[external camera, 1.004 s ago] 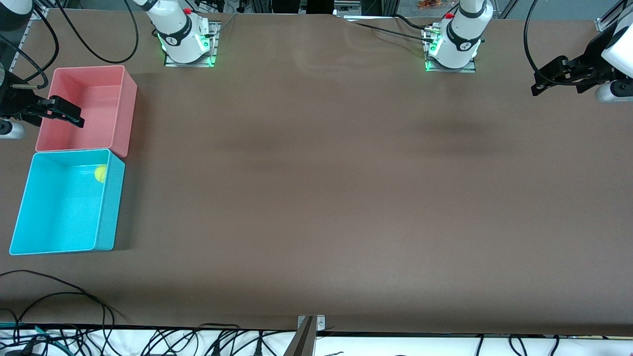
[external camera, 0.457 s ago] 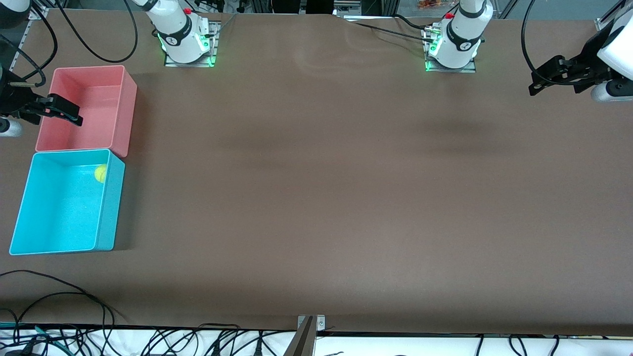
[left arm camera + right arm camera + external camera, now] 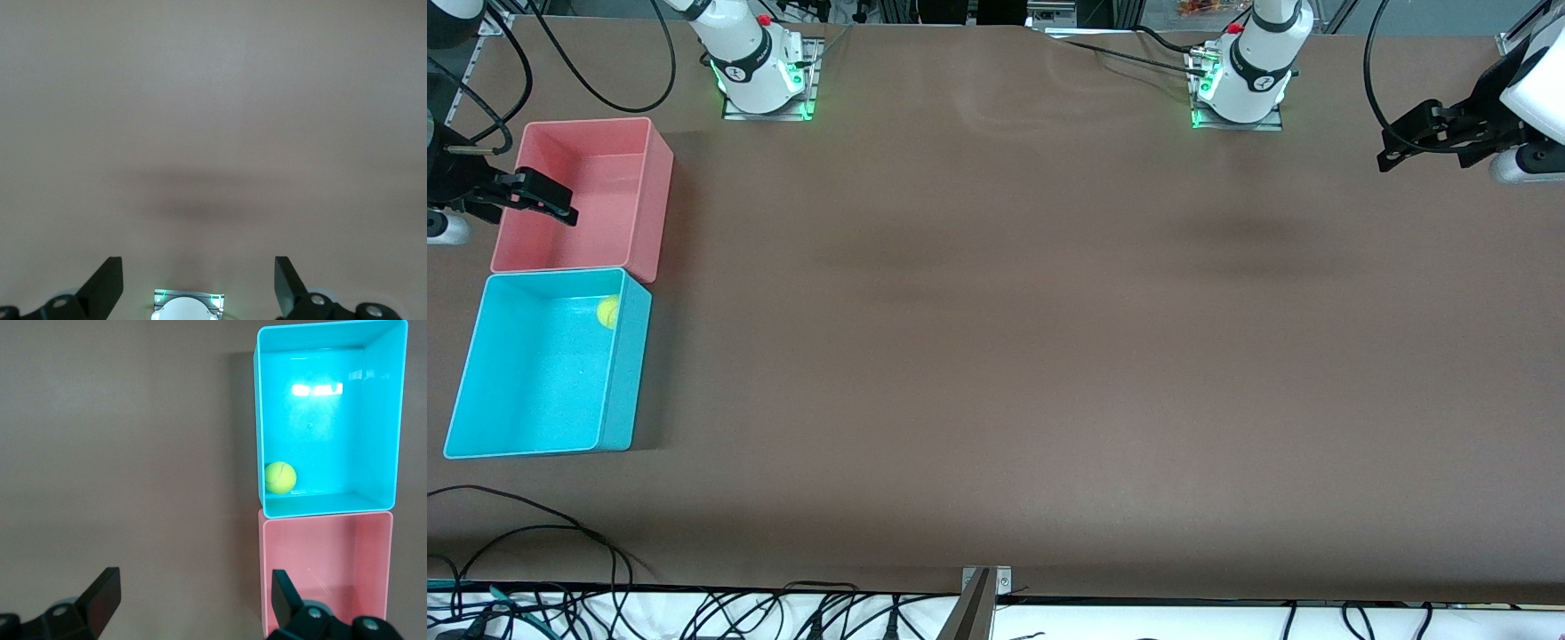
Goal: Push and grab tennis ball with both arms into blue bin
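Both hands have stayed in place since a second ago: the left hand is still at the left arm's end of the tabletop, and the right hand is still over the pink bin; the ball has not moved. From the front, the tennis ball lies inside the blue bin, tucked into the corner at about 1 o'clock of the bin's floor, against the wall next to the pink bin. The two bins stand touching at the right arm's end of the tabletop, the blue one nearer to the camera. The left hand hangs over bare tabletop, released and holding nothing. From the left wrist, the left hand shows its fingers spread wide over plain brown tabletop. From the right wrist, the right hand is likewise released and empty, and the tennis ball sits in the blue bin by the wall it shares with the pink bin.
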Action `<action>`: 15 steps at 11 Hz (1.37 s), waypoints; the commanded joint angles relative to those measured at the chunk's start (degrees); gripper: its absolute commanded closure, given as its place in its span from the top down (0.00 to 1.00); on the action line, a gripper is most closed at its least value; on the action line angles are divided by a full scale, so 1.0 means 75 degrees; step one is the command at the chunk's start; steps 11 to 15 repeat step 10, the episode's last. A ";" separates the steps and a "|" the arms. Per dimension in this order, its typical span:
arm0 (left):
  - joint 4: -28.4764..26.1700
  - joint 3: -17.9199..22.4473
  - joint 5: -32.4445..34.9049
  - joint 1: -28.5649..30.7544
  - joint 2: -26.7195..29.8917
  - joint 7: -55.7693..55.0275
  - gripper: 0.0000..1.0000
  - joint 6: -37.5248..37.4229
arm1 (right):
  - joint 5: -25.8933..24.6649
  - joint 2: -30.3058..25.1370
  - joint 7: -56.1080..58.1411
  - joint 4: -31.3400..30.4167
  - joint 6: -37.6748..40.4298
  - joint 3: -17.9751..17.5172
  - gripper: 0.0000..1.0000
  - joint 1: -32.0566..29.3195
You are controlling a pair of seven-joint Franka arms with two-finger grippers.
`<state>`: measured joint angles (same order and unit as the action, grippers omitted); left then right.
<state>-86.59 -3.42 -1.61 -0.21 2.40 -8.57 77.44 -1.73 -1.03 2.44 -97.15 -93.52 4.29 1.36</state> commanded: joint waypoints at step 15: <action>0.0319 -0.0013 -0.0125 -0.0008 -0.0155 -0.0017 1.00 -0.0189 | -0.0062 -0.0109 0.0038 -0.0008 0.0094 0.0096 1.00 0.0099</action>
